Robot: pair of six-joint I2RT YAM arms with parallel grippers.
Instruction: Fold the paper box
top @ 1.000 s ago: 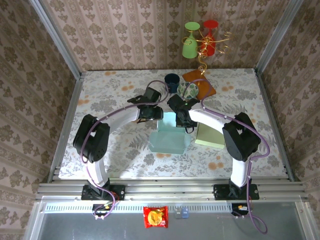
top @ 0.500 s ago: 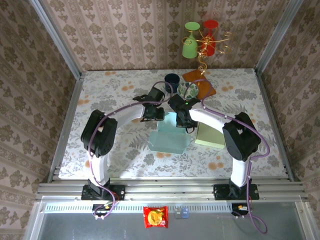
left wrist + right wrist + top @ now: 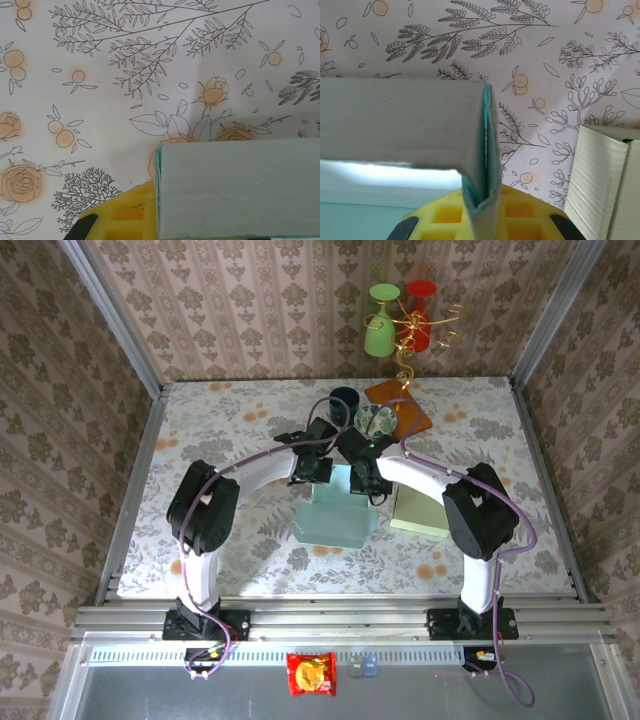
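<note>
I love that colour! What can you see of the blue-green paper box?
The paper box is pale blue-green card, partly folded, sitting mid-table on the flowery tablecloth. Its far wall stands upright, and the left gripper and right gripper each pinch that wall. By the right gripper the card is doubled into a flap between yellow fingers.

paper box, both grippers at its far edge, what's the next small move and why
Probably open both grippers, leaving the far wall upright: left gripper and right gripper are shut on the far edge of the paper box, the right pinching a doubled flap.
</note>
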